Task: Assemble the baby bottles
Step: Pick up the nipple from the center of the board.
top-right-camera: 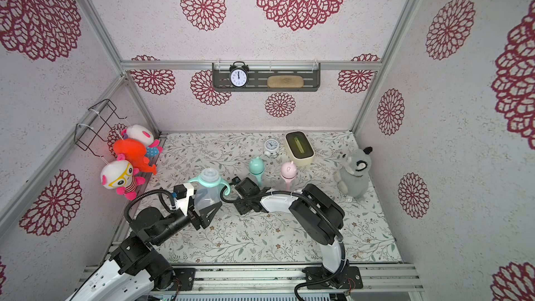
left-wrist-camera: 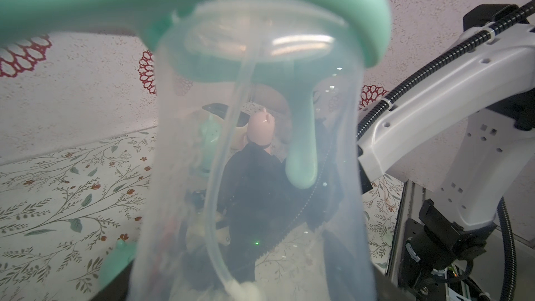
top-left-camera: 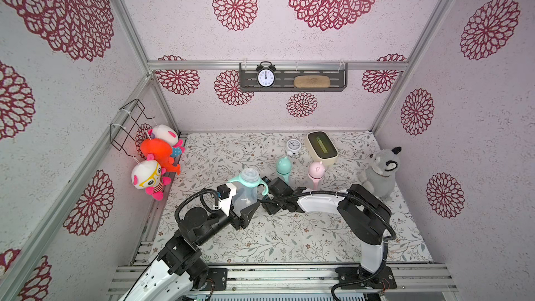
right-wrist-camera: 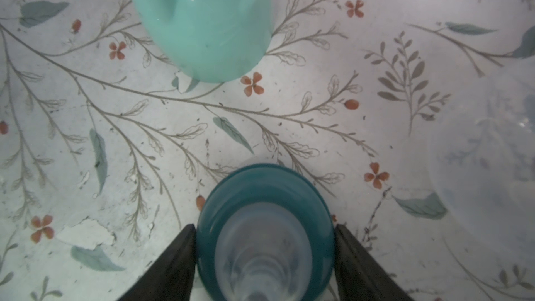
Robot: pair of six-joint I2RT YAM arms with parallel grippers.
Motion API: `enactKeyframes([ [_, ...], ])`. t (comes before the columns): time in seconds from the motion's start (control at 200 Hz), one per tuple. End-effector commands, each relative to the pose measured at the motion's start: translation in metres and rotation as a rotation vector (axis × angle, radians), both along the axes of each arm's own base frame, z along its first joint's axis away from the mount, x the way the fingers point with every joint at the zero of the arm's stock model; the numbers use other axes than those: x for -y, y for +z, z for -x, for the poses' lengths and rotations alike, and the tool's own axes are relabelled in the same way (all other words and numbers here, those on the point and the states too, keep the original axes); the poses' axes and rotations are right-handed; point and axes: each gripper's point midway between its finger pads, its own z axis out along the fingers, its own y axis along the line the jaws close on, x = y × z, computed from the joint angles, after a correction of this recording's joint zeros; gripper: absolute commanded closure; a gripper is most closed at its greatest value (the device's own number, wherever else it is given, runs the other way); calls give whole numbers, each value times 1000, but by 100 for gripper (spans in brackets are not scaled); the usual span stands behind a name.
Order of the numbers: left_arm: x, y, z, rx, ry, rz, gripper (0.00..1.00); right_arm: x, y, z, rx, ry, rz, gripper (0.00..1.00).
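Observation:
My left gripper [top-left-camera: 242,207] is shut on a clear baby bottle [top-left-camera: 245,196] with a mint two-handled ring [top-left-camera: 262,184], and holds it upright above the mat. The same bottle [left-wrist-camera: 260,169] fills the left wrist view. In the right wrist view my right gripper [right-wrist-camera: 265,227] points down at the mat, with both fingers against the sides of a teal nipple collar [right-wrist-camera: 208,215] that carries a clear nipple. A mint dome cap [right-wrist-camera: 202,21] lies on the mat just beyond it. Two capped bottles stand behind, one mint [top-left-camera: 283,169] and one pink [top-left-camera: 316,172].
A small white alarm clock [top-left-camera: 293,147] and a cream box [top-left-camera: 322,147] stand at the back of the floral mat [top-left-camera: 289,235]. A grey plush animal [top-left-camera: 379,172] sits at the right edge. Plush toys [top-left-camera: 156,163] hang on the left wall.

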Motion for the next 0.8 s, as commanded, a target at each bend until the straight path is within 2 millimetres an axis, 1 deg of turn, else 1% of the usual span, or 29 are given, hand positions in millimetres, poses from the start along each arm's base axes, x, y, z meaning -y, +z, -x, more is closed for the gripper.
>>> enactKeyframes([
  [0.0,2,0,-3,19,3,11,99,1,32,6,-9,18,-40,45],
  [0.08,3,-6,-4,18,0,8,100,2,50,12,-7,31,-66,48],
  [0.205,4,-9,-4,33,-4,20,100,7,76,20,-7,37,-104,49],
  [0.295,5,-11,-4,38,-6,23,100,15,87,26,-23,25,-107,50],
  [0.445,7,-17,-3,38,-21,16,100,29,108,35,-46,12,-161,52],
  [0.55,8,-18,-3,42,-22,21,100,42,117,37,-43,0,-161,52],
  [0.661,10,-15,-1,50,-43,29,100,57,125,37,-38,-20,-163,53],
  [0.796,10,-19,-2,49,-37,23,100,75,140,37,-20,-37,-163,53],
])
